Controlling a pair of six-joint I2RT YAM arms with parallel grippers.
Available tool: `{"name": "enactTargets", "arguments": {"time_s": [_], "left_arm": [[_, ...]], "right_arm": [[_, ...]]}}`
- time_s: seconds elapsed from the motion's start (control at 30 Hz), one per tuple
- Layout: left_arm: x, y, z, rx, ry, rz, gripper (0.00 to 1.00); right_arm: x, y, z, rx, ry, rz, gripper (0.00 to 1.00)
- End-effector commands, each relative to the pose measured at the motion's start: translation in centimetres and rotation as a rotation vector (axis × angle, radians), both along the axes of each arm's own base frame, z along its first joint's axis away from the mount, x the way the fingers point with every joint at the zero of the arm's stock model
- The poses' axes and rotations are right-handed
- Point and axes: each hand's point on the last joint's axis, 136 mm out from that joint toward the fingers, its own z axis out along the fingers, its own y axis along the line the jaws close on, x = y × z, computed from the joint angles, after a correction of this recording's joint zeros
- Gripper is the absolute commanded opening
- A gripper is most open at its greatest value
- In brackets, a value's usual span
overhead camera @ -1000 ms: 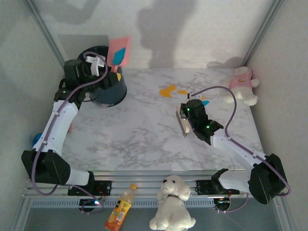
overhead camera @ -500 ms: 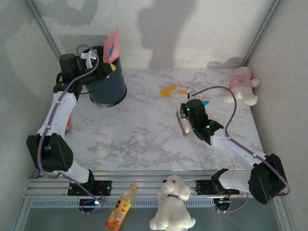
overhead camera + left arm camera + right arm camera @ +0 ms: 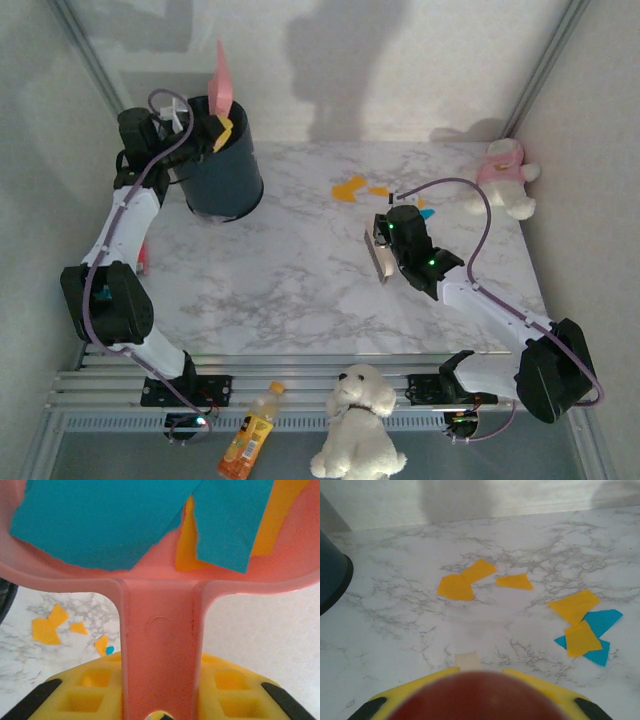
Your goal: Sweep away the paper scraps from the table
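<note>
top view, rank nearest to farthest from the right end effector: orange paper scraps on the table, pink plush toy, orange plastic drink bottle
From the right end effector:
1. orange paper scraps: just beyond it, slightly left, on the white marble-pattern table.
2. pink plush toy: far right corner.
3. orange plastic drink bottle: below the table's near edge, to the left.

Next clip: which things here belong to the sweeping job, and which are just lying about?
Job: paper scraps, pink dustpan, dark bin, brush, table.
Lying about: white plush dog, orange drink bottle, pink-and-white plush toy.
</note>
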Motion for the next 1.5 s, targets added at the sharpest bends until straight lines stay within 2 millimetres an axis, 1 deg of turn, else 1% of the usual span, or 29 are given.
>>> {"name": "enactTargets", "arguments": {"time_s": [0.0,0.1,0.23,0.53,0.73,0.97,1.13,1.23,1.37,1.47], "left_arm": [[0.3,0.6,1.9,-0.113,-0.038,-0.003,0.00],[0.5,0.8,2.3,-0.198,-0.039,0.000,0.00],[0.7,1.2,2.2,-0.298,-0.023,0.008,0.00],[0.4,1.8,2.1,-0.496,-0.008,0.011,0.00],[0.2,1.6,1.6,-0.612,0.016,-0.003,0.00],[-0.1,0.6,1.6,-0.700,0.016,-0.055,0.00],[-0.1,0.4,1.6,-0.720,0.016,-0.064,0.00],[-0.1,0.1,1.5,-0.680,0.015,-0.067,0.00],[0.2,-0.4,0.9,-0.568,0.020,-0.038,0.00],[0.7,-0.7,0.1,-0.414,0.030,0.011,0.00]], "right_arm": [[0.6,0.1,2.0,0.036,-0.035,-0.015,0.00],[0.6,0.1,2.1,0.037,-0.036,-0.014,0.00],[0.5,0.1,2.1,0.035,-0.032,-0.014,0.00],[0.4,-0.1,2.0,0.031,-0.031,-0.018,0.00],[0.5,0.0,1.8,0.036,-0.024,-0.018,0.00],[0.4,-0.1,1.8,0.033,-0.025,-0.020,0.00],[0.3,-0.2,1.8,0.030,-0.026,-0.022,0.00],[0.3,-0.2,1.9,0.032,-0.028,-0.019,0.00],[0.3,-0.2,2.1,0.036,-0.033,-0.016,0.00],[0.2,-0.2,2.3,0.038,-0.038,-0.015,0.00]]}}
